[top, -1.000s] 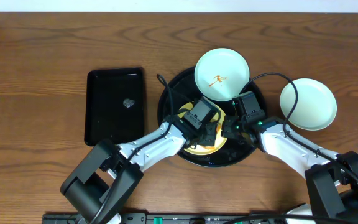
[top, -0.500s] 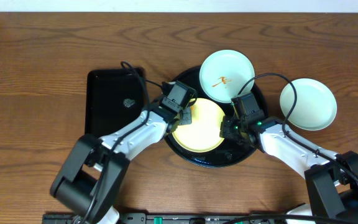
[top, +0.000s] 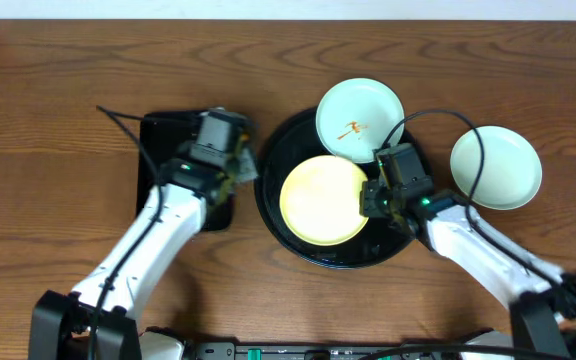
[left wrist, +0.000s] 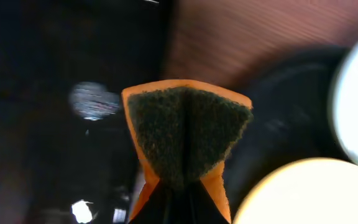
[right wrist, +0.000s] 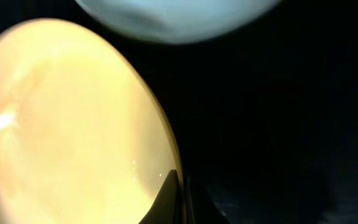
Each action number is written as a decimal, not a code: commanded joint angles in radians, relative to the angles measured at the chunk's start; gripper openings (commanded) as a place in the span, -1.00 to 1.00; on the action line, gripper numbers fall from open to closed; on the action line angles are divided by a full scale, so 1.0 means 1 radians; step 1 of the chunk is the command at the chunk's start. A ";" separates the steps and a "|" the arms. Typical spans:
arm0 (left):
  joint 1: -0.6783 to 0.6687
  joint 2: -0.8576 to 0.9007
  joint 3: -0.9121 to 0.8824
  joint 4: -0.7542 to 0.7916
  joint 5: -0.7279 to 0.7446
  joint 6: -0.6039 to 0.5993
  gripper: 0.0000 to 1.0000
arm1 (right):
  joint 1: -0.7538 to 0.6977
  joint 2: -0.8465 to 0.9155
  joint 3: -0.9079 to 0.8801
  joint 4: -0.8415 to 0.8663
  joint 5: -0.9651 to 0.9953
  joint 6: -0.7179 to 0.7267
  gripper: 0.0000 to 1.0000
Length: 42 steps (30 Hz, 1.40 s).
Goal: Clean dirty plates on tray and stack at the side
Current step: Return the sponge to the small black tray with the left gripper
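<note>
1. Half a second ago the left gripper was over the upper left edge of the yellow plate. Now it is off the round black tray and hangs above the right edge of the rectangular tray.
2. The yellow plate, partly covered a second ago, shows whole from overhead. It lies in the round tray, about where it was. No smears show on its face.
3. The right gripper has kept its spot at the yellow plate's right rim.
4. The smeared mint plate is unchanged on the round tray's far rim, with a reddish mark near its centre. The second mint plate sits unchanged on the bare tabletop, right of the tray and apart from it.
5. Left arm: it runs from the near left corner up and right across the table, with the wrist over the rectangular tray. The fingers are clamped on a folded sponge, orange with a dark green scouring face, held clear of the surface below. A pale blurred patch lies in the rectangular tray just left of the sponge.
6. Right arm: it reaches in from the near right corner, with its cable looping over the tray's right side. In the wrist view, the fingertips are drawn close together, with only a thin slit between them, right at the yellow plate's edge. They pinch the rim.
</note>
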 commanded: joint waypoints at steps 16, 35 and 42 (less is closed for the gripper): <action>0.408 0.254 -0.003 0.108 0.484 0.386 -0.85 | 0.011 -0.253 0.031 0.089 0.583 -0.591 -0.98; 0.412 0.362 -0.004 0.073 0.612 0.376 -0.85 | 0.023 -0.258 0.031 0.148 0.622 -0.629 -0.98; 0.312 0.362 -0.004 0.063 0.100 0.302 -0.85 | 0.023 -0.258 0.031 0.146 0.622 -0.622 -0.98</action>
